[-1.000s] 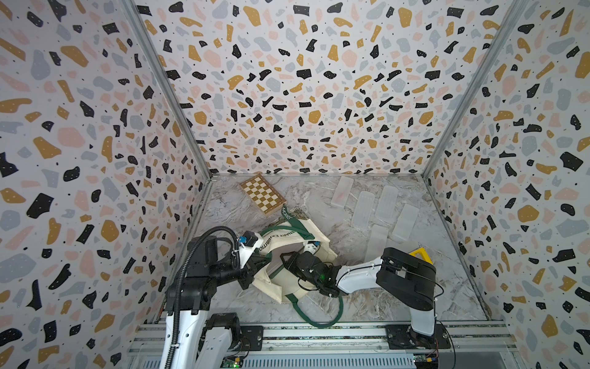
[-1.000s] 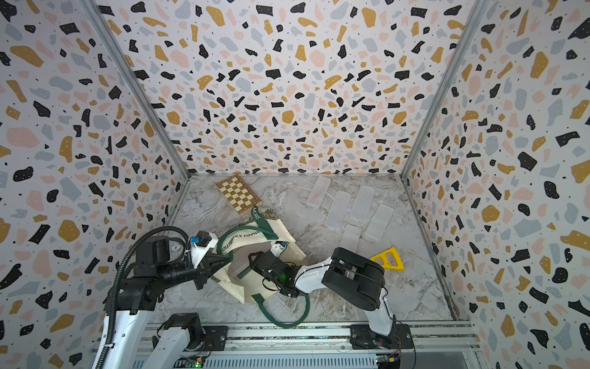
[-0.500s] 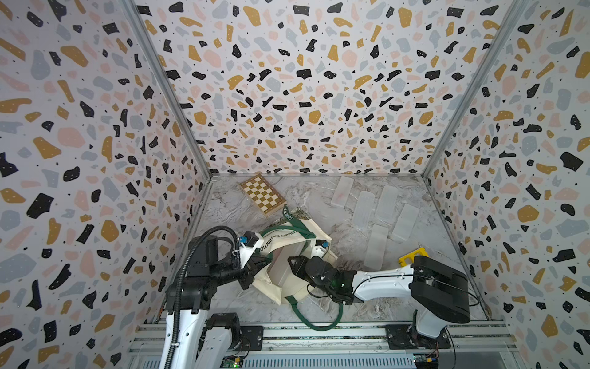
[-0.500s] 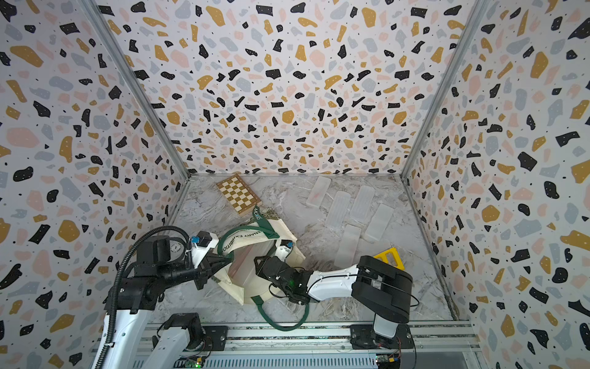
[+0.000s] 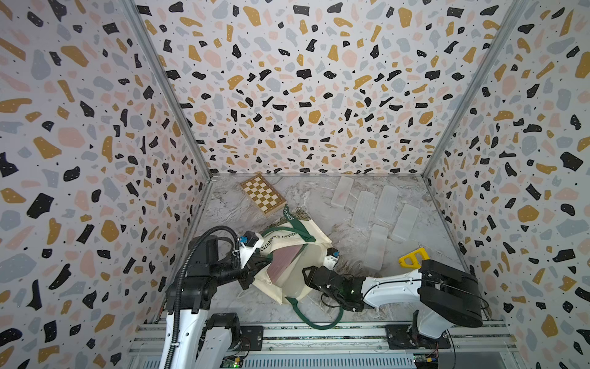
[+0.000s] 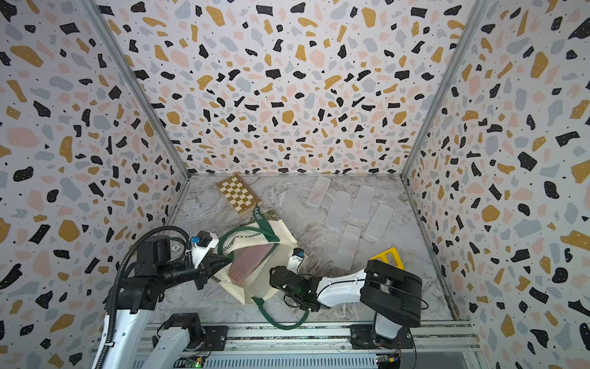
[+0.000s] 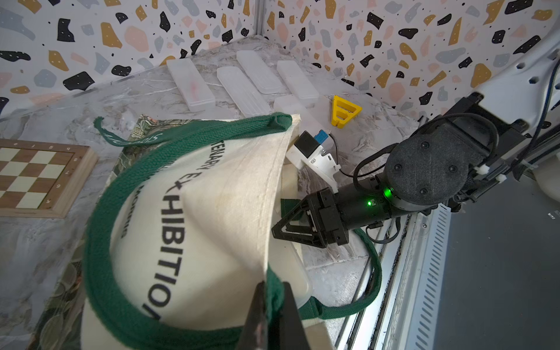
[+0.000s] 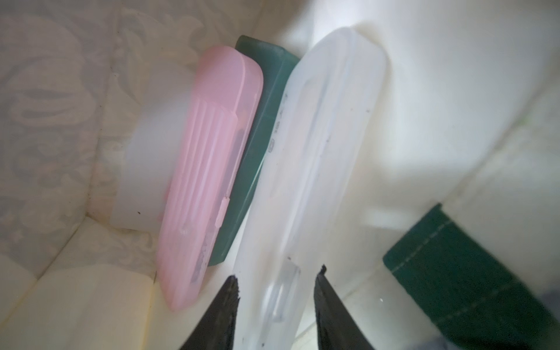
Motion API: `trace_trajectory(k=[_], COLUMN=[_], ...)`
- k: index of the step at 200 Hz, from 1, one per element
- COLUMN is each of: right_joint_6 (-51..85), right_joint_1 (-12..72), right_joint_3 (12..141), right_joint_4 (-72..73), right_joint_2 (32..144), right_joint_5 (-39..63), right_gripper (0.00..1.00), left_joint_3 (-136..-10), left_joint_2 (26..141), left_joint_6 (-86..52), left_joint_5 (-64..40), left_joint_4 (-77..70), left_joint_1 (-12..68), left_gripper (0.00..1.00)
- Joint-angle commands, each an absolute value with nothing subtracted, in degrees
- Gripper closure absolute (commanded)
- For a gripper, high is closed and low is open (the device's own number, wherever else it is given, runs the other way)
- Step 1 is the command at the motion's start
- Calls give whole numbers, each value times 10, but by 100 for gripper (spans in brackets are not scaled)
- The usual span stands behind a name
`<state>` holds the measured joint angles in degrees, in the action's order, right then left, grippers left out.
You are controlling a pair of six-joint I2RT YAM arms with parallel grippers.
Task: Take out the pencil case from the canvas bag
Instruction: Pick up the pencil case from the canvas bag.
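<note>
pencil case (image 8: 303,169): translucent white, inside the canvas bag (image 7: 212,197), beside a pink case (image 8: 209,169)
right gripper (image 8: 277,274): fingers apart, straddling that case's end
left gripper (image 7: 272,288): clamped on the bag's green-strapped rim
bag: front-left of bench
chessboard (image 5: 262,194): far-left corner

Inside the canvas bag (image 8: 424,91), the green case (image 8: 266,127) is mostly hidden between the pink case (image 8: 209,169) and the frosted case (image 8: 315,169). The frosted case's near end is cut off at the edge. The view is blurred there, so any hold by the right gripper (image 8: 277,272) is unconfirmed.
</note>
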<state>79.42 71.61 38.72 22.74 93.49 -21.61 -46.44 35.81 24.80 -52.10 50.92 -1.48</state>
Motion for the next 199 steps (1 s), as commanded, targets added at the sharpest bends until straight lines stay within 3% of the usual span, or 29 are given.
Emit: trace_trajectory(k=[1, 91, 110, 125, 134, 199], right_joint_6=[784, 751, 736, 725, 712, 635], right_joint_1=[714, 702, 700, 700, 700, 704], right_joint_3=[388, 426, 436, 439, 434, 412], right_joint_4=[227, 316, 330, 335, 349, 283], right_joint_2=[943, 1003, 1006, 1002, 997, 905], right_joint_5=[-209, -147, -137, -136, -134, -118], right_gripper=[54, 48, 56, 74, 79, 86], left_joint_3=[-471, -472, -470, -472, -476, -501], left_joint_2=[356, 352, 352, 352, 353, 367], left_joint_6=[245, 241, 238, 235, 232, 218], left_joint_5=[-542, -542, -542, -541, -543, -515], left_joint_4=[488, 488, 485, 484, 485, 486], left_joint_1=[-16, -16, -16, -16, -16, -16], left_gripper=[100, 100, 100, 100, 100, 100])
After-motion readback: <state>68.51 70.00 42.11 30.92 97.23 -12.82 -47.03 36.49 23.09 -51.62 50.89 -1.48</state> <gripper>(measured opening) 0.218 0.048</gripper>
